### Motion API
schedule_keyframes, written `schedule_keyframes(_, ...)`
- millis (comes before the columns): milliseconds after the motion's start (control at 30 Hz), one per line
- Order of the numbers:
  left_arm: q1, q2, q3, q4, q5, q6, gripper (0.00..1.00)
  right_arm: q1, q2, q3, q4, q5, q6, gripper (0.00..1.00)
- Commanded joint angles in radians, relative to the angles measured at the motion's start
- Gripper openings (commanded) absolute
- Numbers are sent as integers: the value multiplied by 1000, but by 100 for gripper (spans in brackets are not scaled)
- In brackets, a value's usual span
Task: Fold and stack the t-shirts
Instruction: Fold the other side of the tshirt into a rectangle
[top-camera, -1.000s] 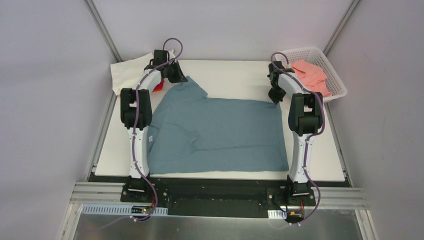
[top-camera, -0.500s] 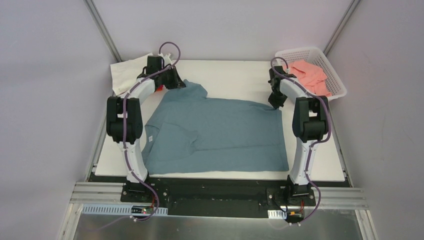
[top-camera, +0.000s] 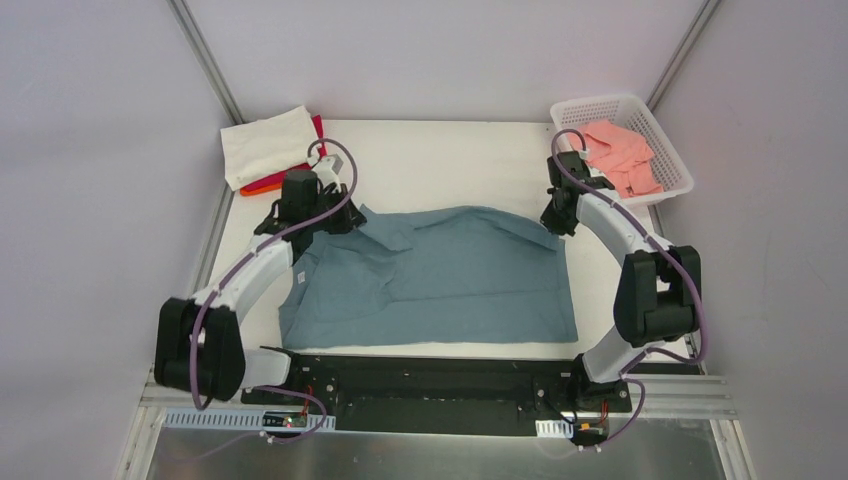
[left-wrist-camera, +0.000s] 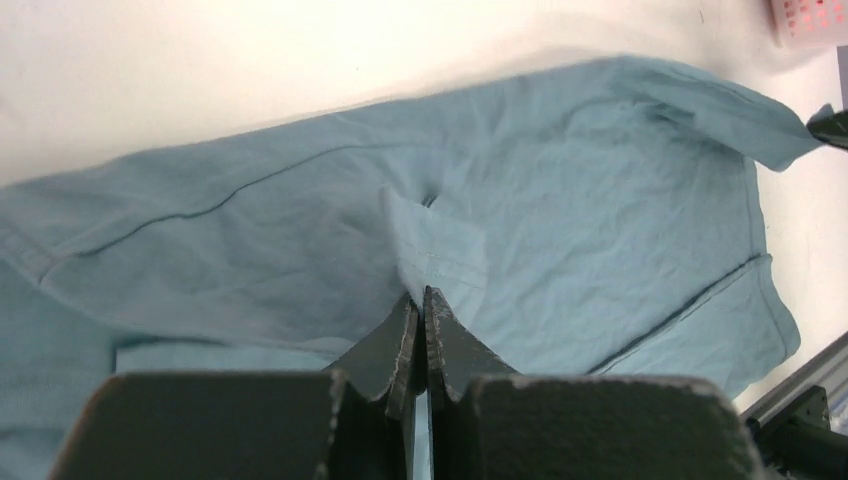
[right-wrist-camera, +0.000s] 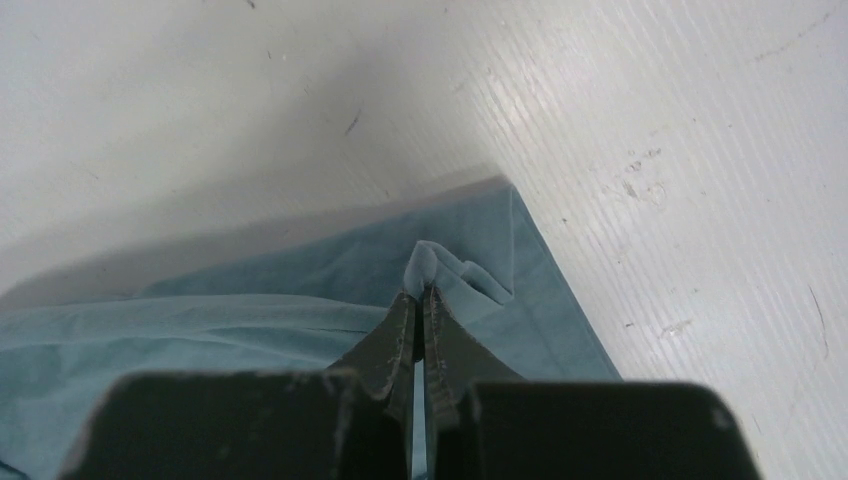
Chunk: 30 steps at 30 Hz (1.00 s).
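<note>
Fabric sits pinched in both of your grippers; the left gripper (left-wrist-camera: 420, 298) has its dark fingers pressed together on a small peak of the slate blue-grey cotton t-shirt (top-camera: 440, 285), near its far left corner; the right gripper (right-wrist-camera: 420, 298) is clamped the same way on a puckered fold at the shirt's far right corner; your left arm (top-camera: 250, 280) lies low, elbow swung out past the left edge of the white table (top-camera: 450, 160), forearm reaching in toward the shirt; your right arm (top-camera: 640, 250) bows outward to the right, forearm angled back in; the shirt lies spread across the middle of the table, its far edge rumpled between the two grips, its near part flat; a folded cream-white t-shirt (top-camera: 268, 145) rests on orange and red t-shirts (top-camera: 264, 186) at the far left corner; a salmon-pink t-shirt (top-camera: 622, 155) lies in the white plastic lattice basket (top-camera: 600, 105) at the far right.
</note>
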Motion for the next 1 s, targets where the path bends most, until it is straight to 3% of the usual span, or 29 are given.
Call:
schedule_keyframes(0,-10,-213,-146,25,-153,-68,0,8,-114,-72,1,-1,-3,0)
schedule_keyframes(167,-10,-429,-270,-29,-239,-134,0,9,-199,-122,-13,-14,-3,0)
schedule_keyframes(300,-10,-566,-268,-151,-312,-178,0,10,-256,-131,-37,10,-6,0)
schedule_keyframes(433,-10,-682,-304,-178,-279,-209,0,10,-300,-137,-55,13,-11,0)
schedule_keyframes(967,-10,-932,-414,-354,-316,-310,0,8,-339,-175,-107,39,-19,0)
